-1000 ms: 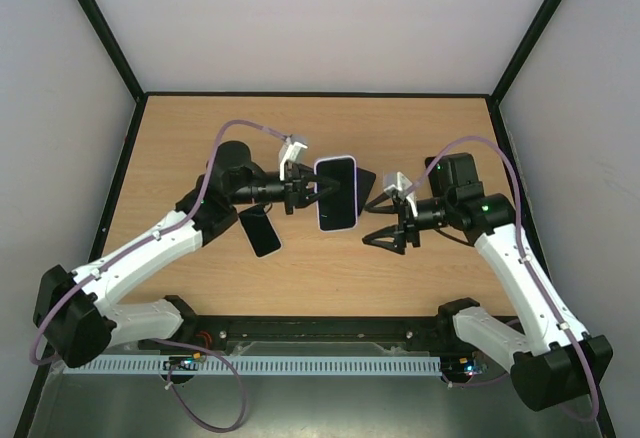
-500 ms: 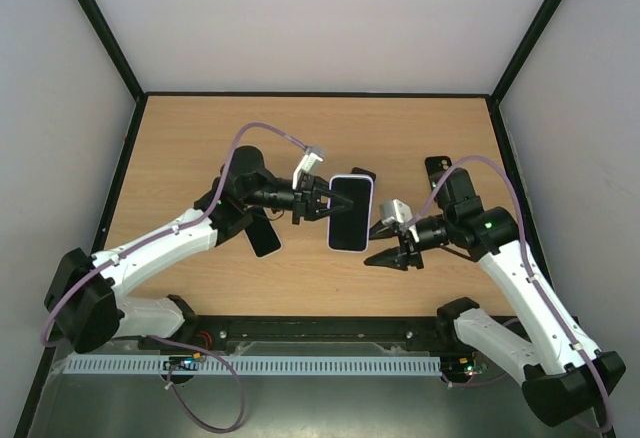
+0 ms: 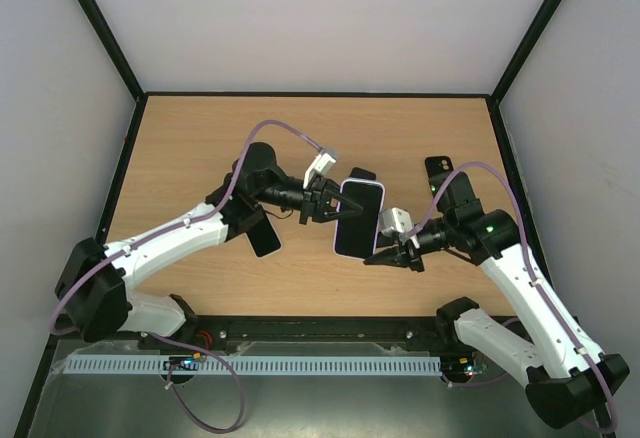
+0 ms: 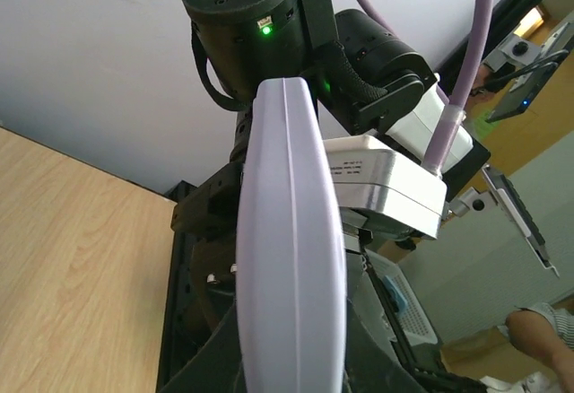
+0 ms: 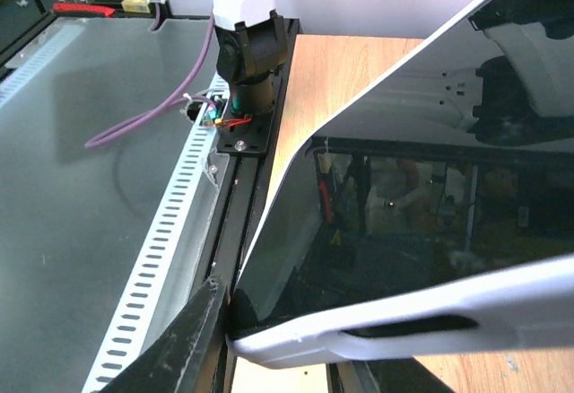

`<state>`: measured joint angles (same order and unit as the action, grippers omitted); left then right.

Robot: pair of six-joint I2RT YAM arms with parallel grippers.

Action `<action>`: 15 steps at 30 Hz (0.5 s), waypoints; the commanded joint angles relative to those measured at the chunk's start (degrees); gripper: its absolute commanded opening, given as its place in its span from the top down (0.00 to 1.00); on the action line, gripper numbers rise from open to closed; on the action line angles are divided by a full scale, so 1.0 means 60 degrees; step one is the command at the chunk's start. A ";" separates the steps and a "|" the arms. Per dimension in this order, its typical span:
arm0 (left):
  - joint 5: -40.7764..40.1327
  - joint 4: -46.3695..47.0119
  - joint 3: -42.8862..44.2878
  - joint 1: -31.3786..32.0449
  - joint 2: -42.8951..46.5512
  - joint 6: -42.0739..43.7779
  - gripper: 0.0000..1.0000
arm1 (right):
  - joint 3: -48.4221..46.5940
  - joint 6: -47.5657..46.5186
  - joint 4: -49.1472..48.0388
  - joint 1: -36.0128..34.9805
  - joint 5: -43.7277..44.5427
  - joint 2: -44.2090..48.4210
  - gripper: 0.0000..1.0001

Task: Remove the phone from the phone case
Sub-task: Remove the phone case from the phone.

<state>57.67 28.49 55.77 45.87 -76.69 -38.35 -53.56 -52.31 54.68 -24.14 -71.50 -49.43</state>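
Observation:
The phone, dark screen up in a lilac phone case, hangs above the table's middle. My left gripper is shut on the case's left long edge; in the left wrist view the case's edge fills the space between the jaws. My right gripper is closing on the case's near right corner. In the right wrist view the screen and lilac rim lie between the jaws. One finger is beside the corner, while the other is mostly hidden under the case.
A second black phone lies on the wooden table under the left arm. Two small black objects sit behind the held phone and near the right arm. A black rail runs along the near edge.
The left arm carried the cased phone right and nearer. The right gripper moved nearer, to the phone's near corner and its jaws closed from wide open to part open around it.

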 commanded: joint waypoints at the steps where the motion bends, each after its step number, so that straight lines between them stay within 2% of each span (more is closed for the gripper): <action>1: 0.0964 0.0860 0.0676 0.0110 -0.0116 -0.0800 0.98 | -0.0194 -0.1164 0.0482 -0.0063 0.0799 0.0099 0.75; 3: 0.1098 0.0897 0.0651 0.0121 -0.0129 -0.0866 0.98 | -0.0226 -0.1751 0.0798 -0.0063 0.0860 0.0085 0.74; 10: 0.1555 0.1306 0.0719 0.0271 -0.0417 -0.1402 0.98 | -0.0264 -0.2152 0.0803 -0.0063 0.1148 0.0019 0.74; 15: 0.1755 0.1223 0.0996 0.0349 -0.0770 -0.1493 0.98 | -0.0089 -0.1541 0.0023 -0.0060 0.1524 0.0326 0.78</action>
<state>62.65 30.89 57.87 46.33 -81.01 -43.46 -53.84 -62.50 58.65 -24.64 -67.55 -48.73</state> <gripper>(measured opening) 0.100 0.232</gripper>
